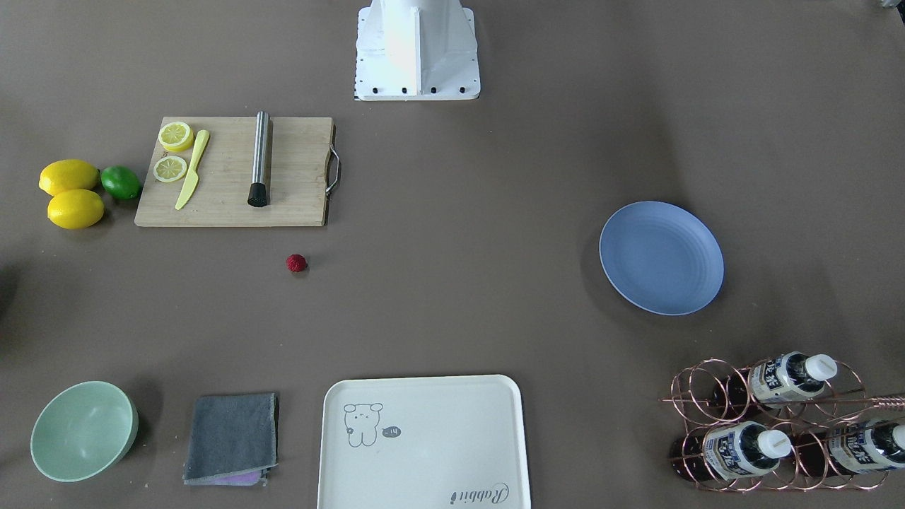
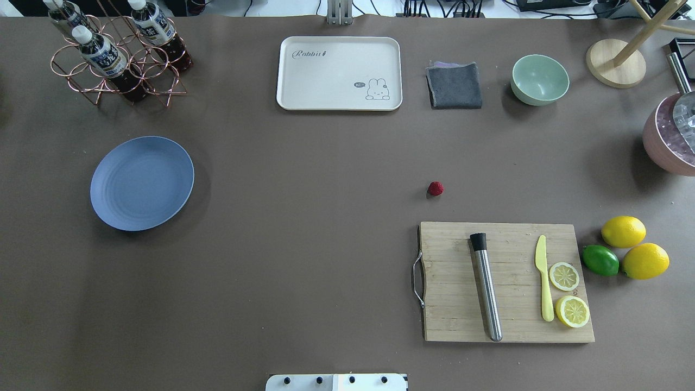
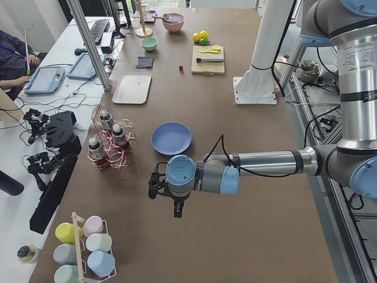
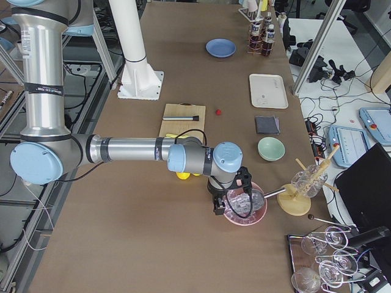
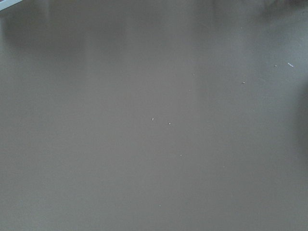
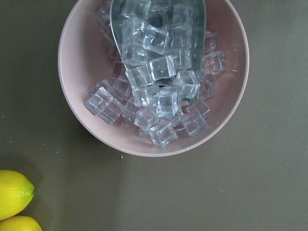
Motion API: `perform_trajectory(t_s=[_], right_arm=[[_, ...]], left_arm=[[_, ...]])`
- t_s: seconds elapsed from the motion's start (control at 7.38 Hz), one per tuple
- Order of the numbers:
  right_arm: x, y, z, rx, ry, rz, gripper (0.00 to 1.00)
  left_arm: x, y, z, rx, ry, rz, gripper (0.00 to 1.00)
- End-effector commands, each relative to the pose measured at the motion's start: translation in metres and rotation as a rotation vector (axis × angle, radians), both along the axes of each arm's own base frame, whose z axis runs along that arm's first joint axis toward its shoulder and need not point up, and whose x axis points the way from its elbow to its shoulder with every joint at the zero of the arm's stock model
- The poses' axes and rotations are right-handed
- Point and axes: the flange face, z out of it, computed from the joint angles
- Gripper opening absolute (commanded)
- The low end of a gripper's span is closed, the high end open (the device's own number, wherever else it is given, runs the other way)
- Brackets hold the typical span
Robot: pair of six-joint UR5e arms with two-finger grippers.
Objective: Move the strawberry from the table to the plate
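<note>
Apparently not begun: the strawberry lies on the table and the light-blue plate is empty. The left gripper and right gripper hang far off; I cannot tell their fingers' state.

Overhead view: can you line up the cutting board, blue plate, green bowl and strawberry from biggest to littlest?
1. wooden cutting board, the largest
2. blue plate
3. mint-green bowl
4. strawberry, by far the smallest
No two look alike in size.

Small red strawberry lies on brown table, well apart from empty blue plate.
</note>
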Motion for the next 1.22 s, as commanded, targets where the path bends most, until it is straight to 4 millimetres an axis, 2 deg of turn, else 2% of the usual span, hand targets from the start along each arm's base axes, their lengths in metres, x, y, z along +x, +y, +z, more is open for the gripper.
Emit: perform_trajectory(t_s=[0.0, 0.54, 0.95, 1.08], right_arm=[[0.0, 0.0, -0.002, 0.003, -0.001, 0.0, 1.0], [0.0, -0.001, -0.001, 0.002, -0.001, 0.0, 1.0], [0.0, -0.001, -0.002, 0.003, 0.0, 0.0, 1.0], [0.0, -0.001, -0.001, 0.002, 0.0, 0.0, 1.0]], left_arm=[[0.0, 0.0, -0.001, 0.002, 0.0, 0.0, 0.98], [0.0, -0.001, -0.001, -0.003, 0.002, -0.001, 0.98], [0.002, 0.003, 0.001, -0.01, 0.006, 0.003, 0.98], [0.001, 0.01, 0.004, -0.016, 0.012, 0.0, 0.98]])
